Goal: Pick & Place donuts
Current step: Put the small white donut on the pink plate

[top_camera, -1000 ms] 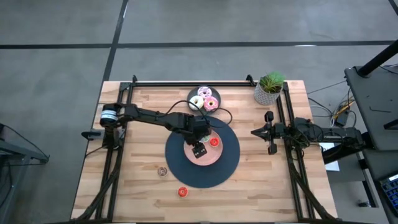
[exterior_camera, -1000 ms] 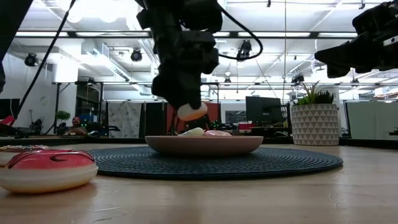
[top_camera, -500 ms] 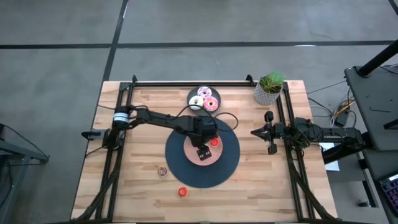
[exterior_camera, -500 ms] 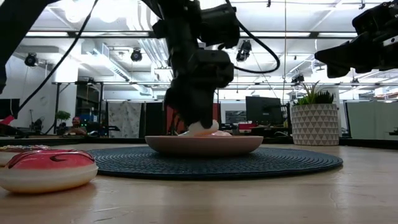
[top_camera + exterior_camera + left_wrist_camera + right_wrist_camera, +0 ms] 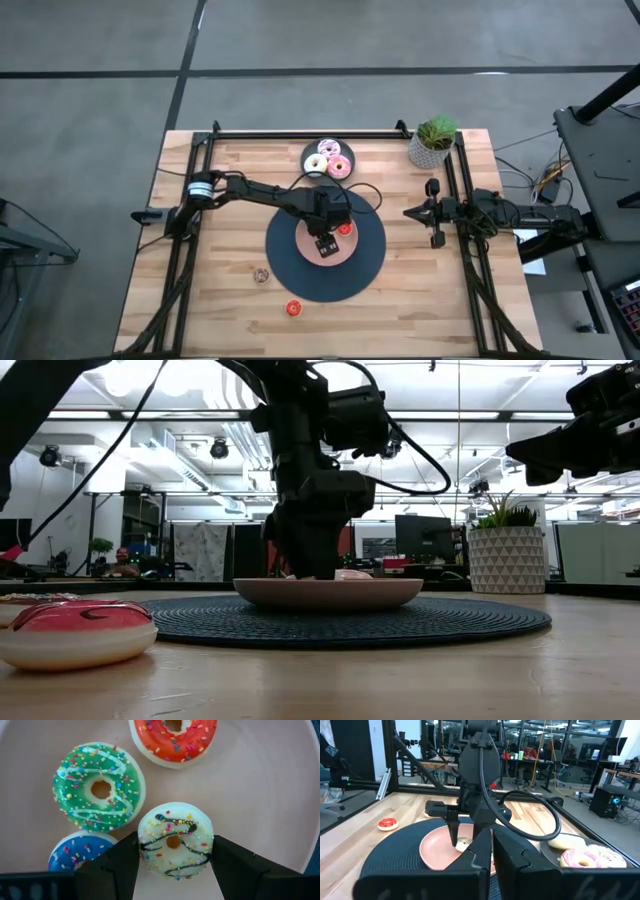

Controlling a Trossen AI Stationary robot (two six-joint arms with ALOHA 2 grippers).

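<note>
I have the left gripper [image 5: 175, 865] down in the pink plate [image 5: 312, 250], its fingers clamped on either side of a tiny cream donut [image 5: 175, 841] with dark drizzle. Whether that donut already rests on the plate I cannot tell; in the low view the fingers reach down behind the rim. Beside it on the plate lie a green donut [image 5: 99, 791], a red one [image 5: 173, 740] and a blue one [image 5: 80, 850], so three tiny ones look placed and this would be the fourth once I let go.

Left on the table: a brown donut [image 5: 261, 275] and another red donut [image 5: 294, 309], both off the dark round mat [image 5: 365, 262]. The larger donuts, a cream one [image 5: 315, 166] and a pink one [image 5: 339, 167] among them, sit on the dark plate [image 5: 306, 151] at the far side. I judge the job a bit over halfway.

The right gripper [image 5: 490, 851] waits off to its side of the table, fingers together, nothing in them.
</note>
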